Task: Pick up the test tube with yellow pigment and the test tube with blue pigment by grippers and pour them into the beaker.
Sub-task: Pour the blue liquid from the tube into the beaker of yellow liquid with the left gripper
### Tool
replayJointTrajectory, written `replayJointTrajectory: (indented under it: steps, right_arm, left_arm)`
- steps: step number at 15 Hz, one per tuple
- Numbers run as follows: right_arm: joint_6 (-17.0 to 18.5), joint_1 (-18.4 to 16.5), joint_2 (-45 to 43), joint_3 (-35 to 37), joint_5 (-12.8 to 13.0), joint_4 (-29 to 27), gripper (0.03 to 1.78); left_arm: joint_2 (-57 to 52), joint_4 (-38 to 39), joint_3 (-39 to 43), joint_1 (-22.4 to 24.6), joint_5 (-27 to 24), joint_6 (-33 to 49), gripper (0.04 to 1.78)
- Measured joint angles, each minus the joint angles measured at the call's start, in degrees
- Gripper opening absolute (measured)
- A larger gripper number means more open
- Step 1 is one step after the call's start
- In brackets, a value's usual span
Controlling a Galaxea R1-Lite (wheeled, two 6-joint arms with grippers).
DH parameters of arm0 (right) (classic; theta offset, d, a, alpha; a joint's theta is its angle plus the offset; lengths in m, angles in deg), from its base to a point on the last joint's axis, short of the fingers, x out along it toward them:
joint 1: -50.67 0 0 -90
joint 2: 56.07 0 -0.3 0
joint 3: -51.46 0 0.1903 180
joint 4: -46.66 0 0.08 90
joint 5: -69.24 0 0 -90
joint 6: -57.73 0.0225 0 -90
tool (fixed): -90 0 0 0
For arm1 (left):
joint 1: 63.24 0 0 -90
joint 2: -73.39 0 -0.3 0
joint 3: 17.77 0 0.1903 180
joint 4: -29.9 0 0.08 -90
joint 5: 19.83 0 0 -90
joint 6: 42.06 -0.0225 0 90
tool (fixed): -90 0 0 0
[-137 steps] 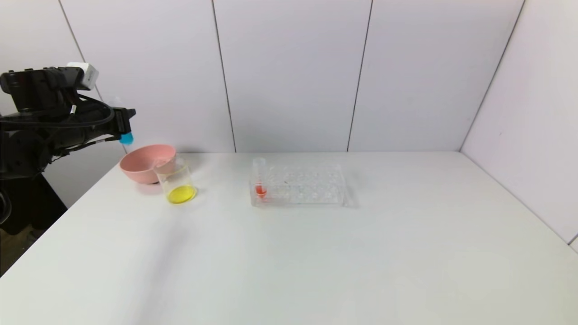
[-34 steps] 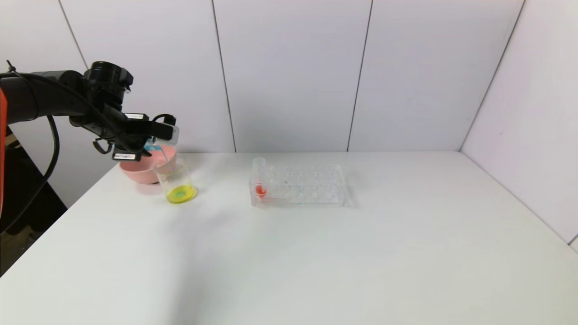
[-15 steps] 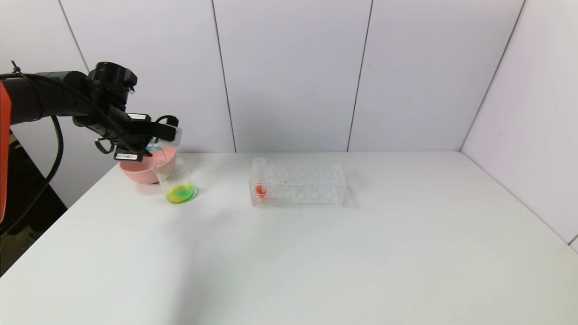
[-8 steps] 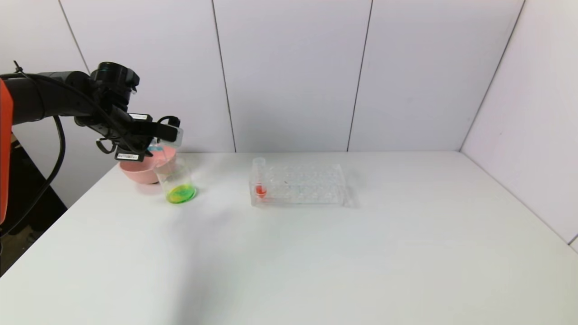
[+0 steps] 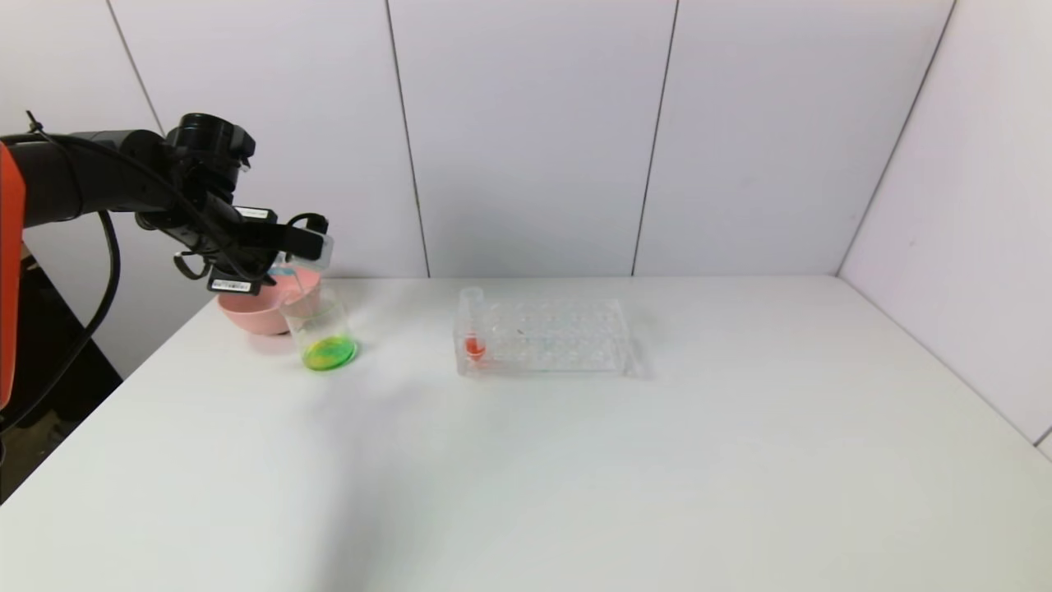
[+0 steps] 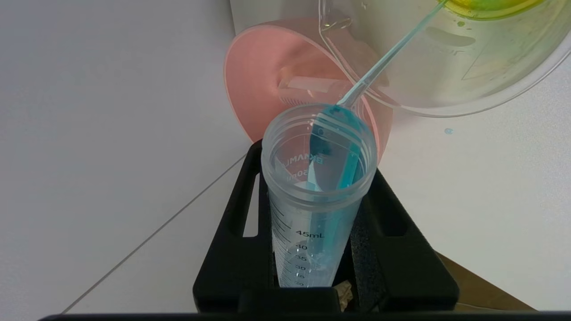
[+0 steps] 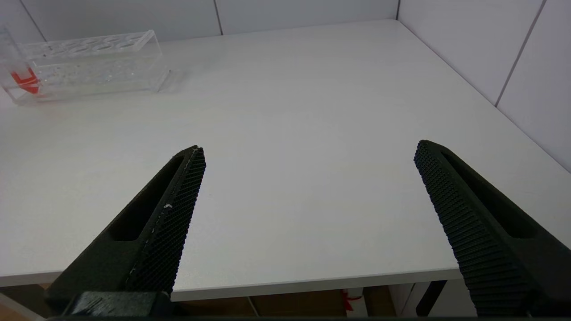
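Observation:
My left gripper (image 5: 302, 241) (image 6: 317, 178) is shut on the test tube with blue pigment (image 5: 319, 245) (image 6: 312, 223). It holds the tube tipped nearly level, mouth over the beaker (image 5: 320, 329) (image 6: 446, 62). A thin blue stream (image 6: 392, 55) runs from the tube's lip into the beaker. The beaker's liquid (image 5: 329, 353) is green with yellow at its rim. The test tube with yellow pigment lies empty in the pink bowl. My right gripper (image 7: 308, 178) is open and empty, low by the table's near edge.
A pink bowl (image 5: 251, 311) (image 6: 267, 80) stands right behind the beaker, with the empty test tube lying in it. The clear rack (image 5: 559, 337) (image 7: 89, 62) at mid-table holds a red-orange tube (image 5: 472, 329). A blue drop (image 6: 448, 131) lies on the table.
The tube, earlier held off to the left, now pours over the beaker. The beaker's yellow liquid has turned green; in the last second the gripper barely moved.

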Motion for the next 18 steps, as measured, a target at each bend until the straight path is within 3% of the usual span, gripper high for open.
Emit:
replayJointTrajectory:
  steps: [18]
  right_arm:
    - [0.0,0.0,0.0,0.0,0.0,0.0,1.71]
  left_arm:
    - [-0.01,-0.09,0.0,-0.5,1.3,-0.2,0.5]
